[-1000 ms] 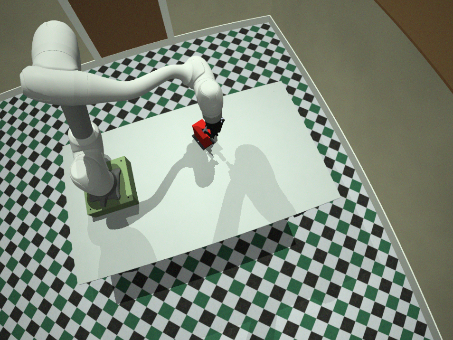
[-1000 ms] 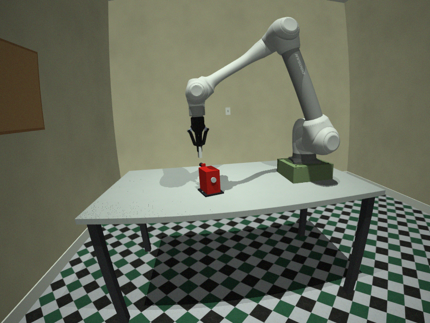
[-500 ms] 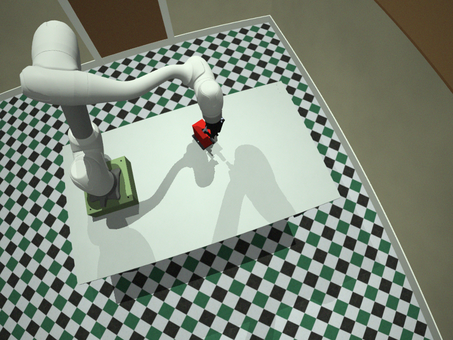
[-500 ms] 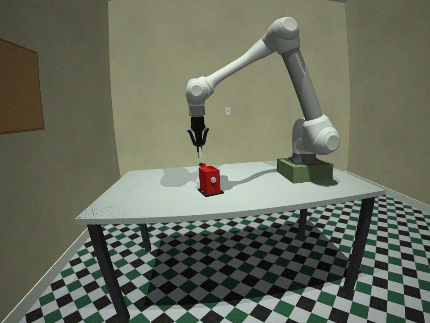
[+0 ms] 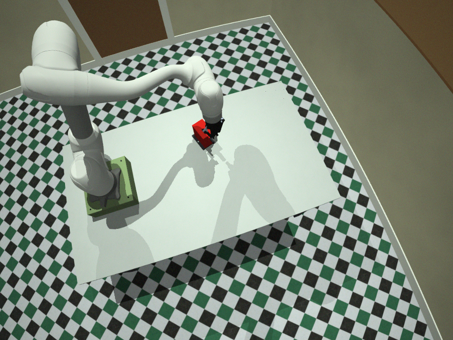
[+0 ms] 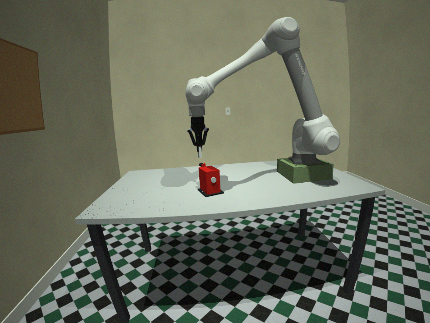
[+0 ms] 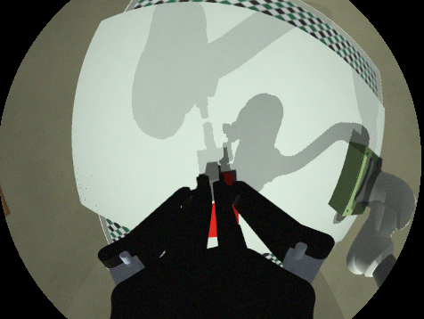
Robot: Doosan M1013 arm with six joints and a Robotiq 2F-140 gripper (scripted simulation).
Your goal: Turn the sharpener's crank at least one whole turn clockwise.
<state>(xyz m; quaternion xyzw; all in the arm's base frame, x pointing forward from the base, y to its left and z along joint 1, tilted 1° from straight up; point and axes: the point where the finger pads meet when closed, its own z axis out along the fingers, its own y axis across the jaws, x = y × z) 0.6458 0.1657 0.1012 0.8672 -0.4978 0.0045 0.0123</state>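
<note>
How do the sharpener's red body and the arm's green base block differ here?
The red body is a small upright box mid-table, on a dark plate, directly below the shut, empty gripper. The green base block is wider, flatter, sits near the table's edge, and carries the arm. Both rest on the table.

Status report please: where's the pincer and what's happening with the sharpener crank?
Pincer shut, empty, above the knob. Red sharpener on table, crank turned. Nothing in the way.

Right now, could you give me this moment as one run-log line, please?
gripper: shut, empty, above pencil sharpener | crank knob: at top, ungripped | turn: done
</note>
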